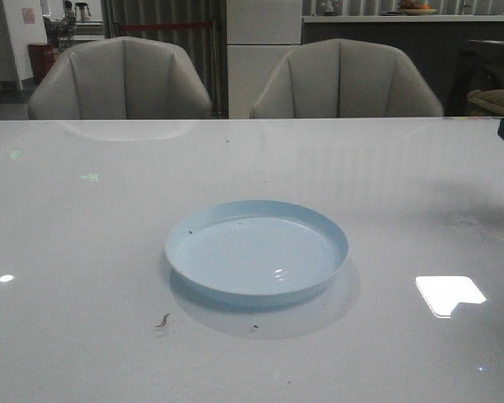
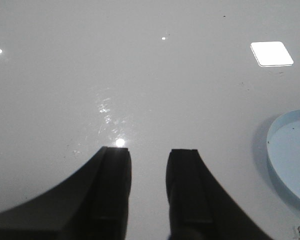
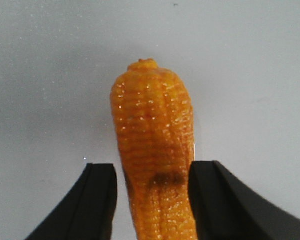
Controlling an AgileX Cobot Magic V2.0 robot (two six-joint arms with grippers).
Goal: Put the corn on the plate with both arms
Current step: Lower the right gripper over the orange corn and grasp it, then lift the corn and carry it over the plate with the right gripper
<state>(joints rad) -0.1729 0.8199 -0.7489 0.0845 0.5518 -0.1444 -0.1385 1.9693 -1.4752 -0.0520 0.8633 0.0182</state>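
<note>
**Corn below the right gripper's open fingers, plate bare at mid-table**

Nearest the robot, the right gripper [image 3: 152,200] frames the corn [image 3: 154,165] in the right wrist view. The orange cob lies lengthwise below the two black fingers [image 3: 97,200], its blunt tip pointing away from the wrist. One finger hangs over its side, while a narrow strip of table shows between the cob and the other finger, so the jaws are open above it rather than clamped on it. A dark smudge marks the kernels level with the fingertips.

The left gripper [image 2: 148,190] hangs over bare white table [image 2: 140,75], its fingers parted with nothing between them. The plate's rim appears at the edge of that view.

In the front view the pale blue plate [image 1: 332,252] sits at the middle of the glossy table, a few dark specks inside it. A small dark scrap [image 1: 162,321] lies on the table just in front of it. A sliver of orange at the right edge of the front view may be the corn, well apart from the plate.

Beyond the table stand two grey chairs [image 1: 122,80]. No writing or brand mark can be read anywhere.
</note>
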